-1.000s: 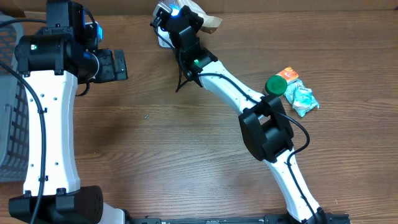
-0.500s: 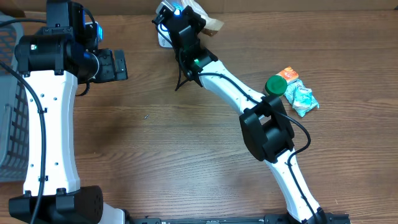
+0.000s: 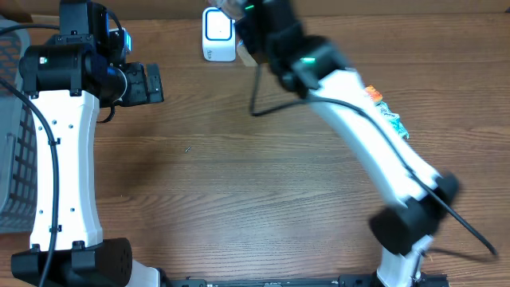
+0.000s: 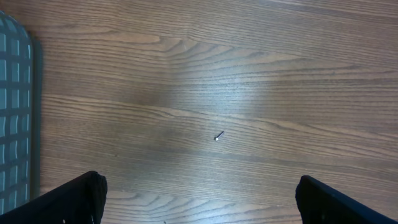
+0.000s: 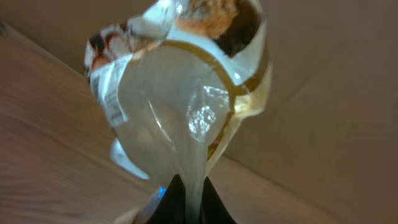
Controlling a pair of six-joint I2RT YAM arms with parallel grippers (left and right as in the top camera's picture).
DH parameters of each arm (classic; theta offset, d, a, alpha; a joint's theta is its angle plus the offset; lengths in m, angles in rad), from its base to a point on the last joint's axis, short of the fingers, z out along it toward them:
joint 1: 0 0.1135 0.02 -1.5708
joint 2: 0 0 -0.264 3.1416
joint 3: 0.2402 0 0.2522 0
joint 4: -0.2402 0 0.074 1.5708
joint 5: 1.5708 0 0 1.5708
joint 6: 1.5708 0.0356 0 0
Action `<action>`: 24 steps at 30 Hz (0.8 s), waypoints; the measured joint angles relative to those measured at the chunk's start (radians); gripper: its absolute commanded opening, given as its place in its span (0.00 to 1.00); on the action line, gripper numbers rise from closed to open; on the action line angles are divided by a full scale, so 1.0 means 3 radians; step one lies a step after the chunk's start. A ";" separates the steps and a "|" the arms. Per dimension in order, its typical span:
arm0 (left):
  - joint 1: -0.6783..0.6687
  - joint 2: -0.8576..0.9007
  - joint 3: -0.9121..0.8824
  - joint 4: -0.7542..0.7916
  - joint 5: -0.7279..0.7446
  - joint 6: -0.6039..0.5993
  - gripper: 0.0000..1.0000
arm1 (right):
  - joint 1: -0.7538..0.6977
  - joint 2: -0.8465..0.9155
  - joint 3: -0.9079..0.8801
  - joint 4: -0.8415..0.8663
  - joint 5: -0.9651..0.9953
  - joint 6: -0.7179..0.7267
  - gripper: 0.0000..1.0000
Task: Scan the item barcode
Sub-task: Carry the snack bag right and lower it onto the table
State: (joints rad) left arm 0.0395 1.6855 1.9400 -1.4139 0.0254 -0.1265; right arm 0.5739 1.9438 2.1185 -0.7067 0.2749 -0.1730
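**Holding the bag up at the far edge, next to the scanner**

Right gripper (image 5: pixel 188 190) is clamped shut on the lower tail of the clear snack bag (image 5: pixel 180 106), and the bag hangs free above the fingers. We see printed pictures of food near its top. A white printed label (image 5: pixel 109 99) runs down its left edge, too blurred for us to read.

Right behind the bag is a cardboard wall (image 5: pixel 323 93), so there's little room on that side. From overhead, the white scanner (image 3: pixel 217 33) stands at the table's far edge, just left of the right wrist. A black cable (image 3: pixel 255 92) loops down from the right arm (image 3: pixel 374 151) over the wood.

The arm lies diagonally across the right half of the table. It covers most of an orange packet (image 3: pixel 371 94) and a teal packet (image 3: pixel 394 123).

Left gripper (image 3: pixel 151 84) sits well apart from all this, fingers spread wide with nothing between them. Below it we see only bare table (image 4: pixel 249 74) and a tiny speck (image 4: pixel 217 135). A grey basket (image 4: pixel 12 112) borders the left edge. The middle and near side of the table are open.
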 measured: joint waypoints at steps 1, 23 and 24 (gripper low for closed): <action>0.0000 0.0000 0.0000 0.0000 0.0000 0.0000 1.00 | -0.0050 -0.0128 0.0005 -0.0160 -0.0135 0.0164 0.04; 0.0000 0.0000 0.0000 0.0001 0.0000 0.0000 1.00 | -0.2434 -0.1141 -0.0343 -0.2481 -0.1333 0.1521 0.04; 0.0000 0.0000 0.0000 0.0000 0.0000 0.0000 0.99 | -0.2547 -0.1141 -0.0441 -0.2475 -0.1333 0.1526 0.04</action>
State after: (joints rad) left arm 0.0395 1.6855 1.9400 -1.4139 0.0254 -0.1265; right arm -0.1902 1.6016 1.9862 -1.4490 -0.1249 0.2848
